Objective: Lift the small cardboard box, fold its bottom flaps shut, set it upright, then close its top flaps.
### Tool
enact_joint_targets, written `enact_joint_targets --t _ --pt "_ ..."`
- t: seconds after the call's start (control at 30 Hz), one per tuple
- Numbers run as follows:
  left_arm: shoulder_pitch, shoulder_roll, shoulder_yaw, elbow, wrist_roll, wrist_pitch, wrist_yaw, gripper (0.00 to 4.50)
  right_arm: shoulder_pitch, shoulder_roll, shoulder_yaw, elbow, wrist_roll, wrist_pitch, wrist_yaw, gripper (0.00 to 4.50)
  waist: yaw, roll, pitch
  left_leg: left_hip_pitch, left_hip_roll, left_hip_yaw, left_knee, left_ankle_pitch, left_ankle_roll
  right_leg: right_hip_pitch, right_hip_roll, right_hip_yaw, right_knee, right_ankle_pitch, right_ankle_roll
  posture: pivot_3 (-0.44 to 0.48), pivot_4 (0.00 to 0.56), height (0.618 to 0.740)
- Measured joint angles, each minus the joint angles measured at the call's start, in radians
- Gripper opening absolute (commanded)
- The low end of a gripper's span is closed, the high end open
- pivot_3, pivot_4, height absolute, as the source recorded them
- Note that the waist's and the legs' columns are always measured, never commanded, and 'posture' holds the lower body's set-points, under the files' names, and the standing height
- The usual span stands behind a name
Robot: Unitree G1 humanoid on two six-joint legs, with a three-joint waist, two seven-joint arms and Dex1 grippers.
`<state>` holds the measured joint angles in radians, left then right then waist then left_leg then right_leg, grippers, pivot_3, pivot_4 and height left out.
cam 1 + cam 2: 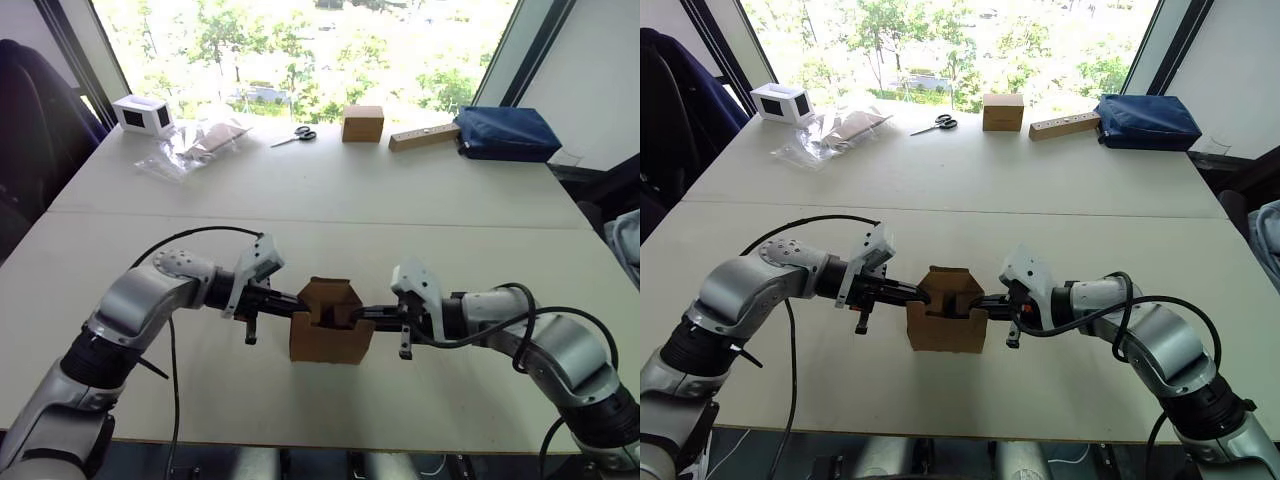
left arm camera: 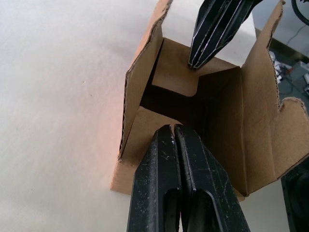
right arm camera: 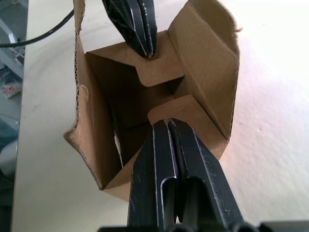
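Top-flap closing is underway: box [image 1: 330,330] stands upright on table [image 1: 300,200] between left gripper [image 2: 175,131] and right gripper [image 3: 166,124], both closed, pressing opposite side flaps inward; long flaps are next.

Plain brown box [image 1: 328,338], black tools, white table [image 1: 300,200].

White table [image 1: 330,205] with several things on it.
Near edge: small cardboard box [image 1: 330,325]. Far edge: white box [image 1: 143,115], plastic bags [image 1: 195,143], scissors [image 1: 296,135], cardboard block [image 1: 362,123], wooden bar [image 1: 424,136], blue pouch [image 1: 506,133].

Head eyes look down over the table [image 1: 120,260]; wrist cameras face each other close across the small cardboard box [image 2: 251,125].
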<state>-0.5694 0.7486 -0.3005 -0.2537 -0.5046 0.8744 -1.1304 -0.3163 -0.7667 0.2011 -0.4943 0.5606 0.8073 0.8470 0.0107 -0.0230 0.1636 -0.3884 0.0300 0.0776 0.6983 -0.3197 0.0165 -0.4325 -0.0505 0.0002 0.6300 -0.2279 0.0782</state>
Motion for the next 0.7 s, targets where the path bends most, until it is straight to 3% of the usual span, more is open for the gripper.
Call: enact_joint_targets --t 0.47,0.7 --pt "0.009 -0.028 0.006 -0.013 0.014 -0.021 0.021 0.07 -0.007 0.0 -0.005 0.0 -0.027 -0.008 0.017 0.0 0.0 0.0 0.0 0.0 0.0 0.0 0.0 0.0 0.0 0.0 0.0 0.0 0.0 0.0 0.0 0.0 0.15 0.74" --pt "-0.049 -0.062 0.168 0.076 -0.122 0.04 0.006 0.07 0.0 0.0 -0.221 -0.023 0.133 0.075 0.005 0.0 0.001 -0.001 0.001 -0.002 0.0 0.0 0.0 0.0 0.0 -0.002 0.0 0.0 0.0 0.0 0.001 0.0 0.15 0.74"
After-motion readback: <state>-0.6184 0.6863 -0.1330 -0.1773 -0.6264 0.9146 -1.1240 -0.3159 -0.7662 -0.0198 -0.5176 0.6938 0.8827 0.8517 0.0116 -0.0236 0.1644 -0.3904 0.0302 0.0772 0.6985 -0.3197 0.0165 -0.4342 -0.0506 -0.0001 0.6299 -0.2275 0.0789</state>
